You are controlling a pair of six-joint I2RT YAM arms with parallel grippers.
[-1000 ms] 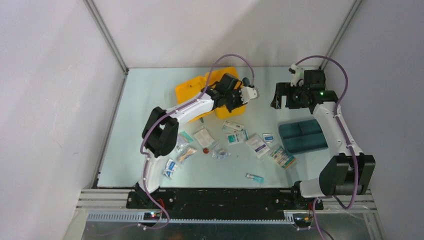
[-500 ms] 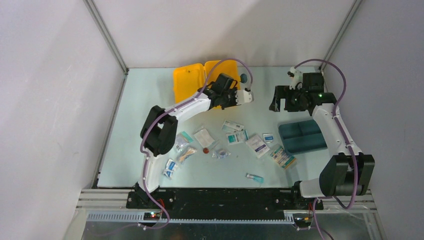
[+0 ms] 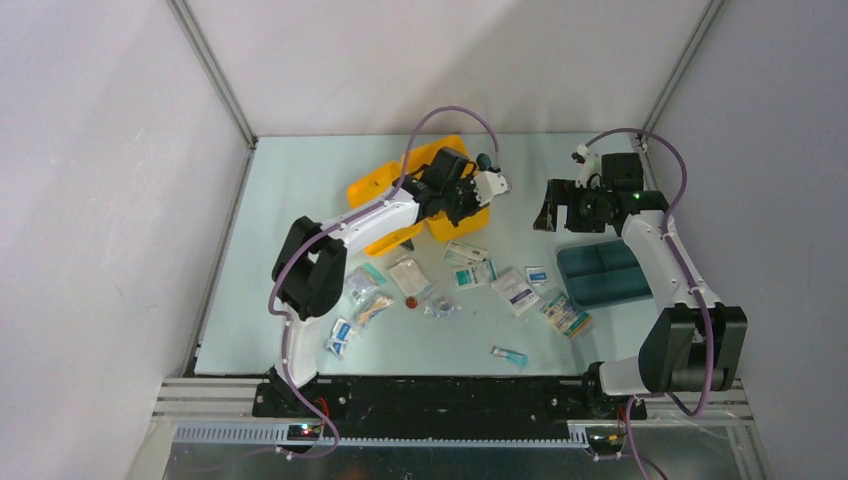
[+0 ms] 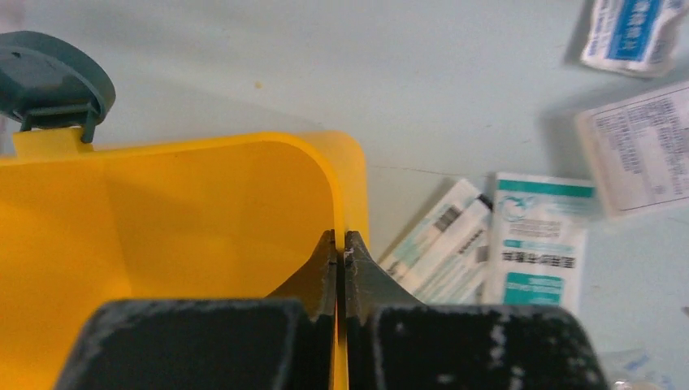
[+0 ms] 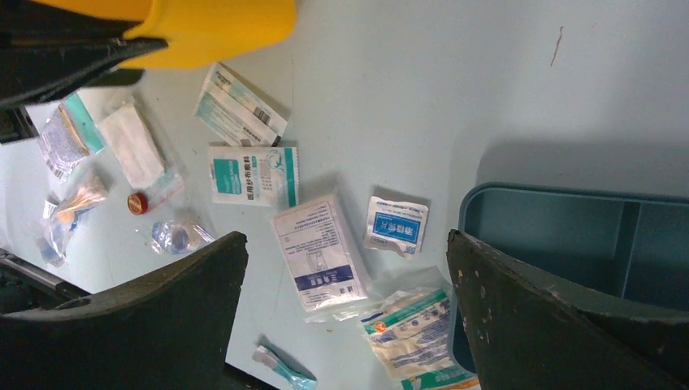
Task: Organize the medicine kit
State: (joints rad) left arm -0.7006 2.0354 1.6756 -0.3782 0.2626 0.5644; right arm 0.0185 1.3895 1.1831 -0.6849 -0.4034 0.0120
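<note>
The yellow medicine kit [image 3: 372, 189] lies open at the back middle of the table, skewed, with its teal latch [image 4: 50, 80] at the right side. My left gripper [image 3: 463, 197] is shut on the kit's thin side wall; in the left wrist view the jaws [image 4: 341, 238] pinch the yellow rim, with the bare inside of the kit [image 4: 162, 219] to their left. My right gripper [image 3: 553, 206] hangs open above the table to the kit's right, holding nothing [image 5: 345, 236]. A corner of the kit [image 5: 219, 24] shows at the top of the right wrist view.
A dark teal three-compartment tray [image 3: 605, 272] lies at the right. Several sachets and packets [image 3: 470, 272] are scattered across the middle, with a small red cap [image 3: 411, 300], a clear bag [image 3: 372, 309] and a small tube [image 3: 509, 356] near the front.
The left gripper has swung the kit about: half a second ago it lay further back, now it sits skewed and nearer again. The right gripper edged slightly left.
</note>
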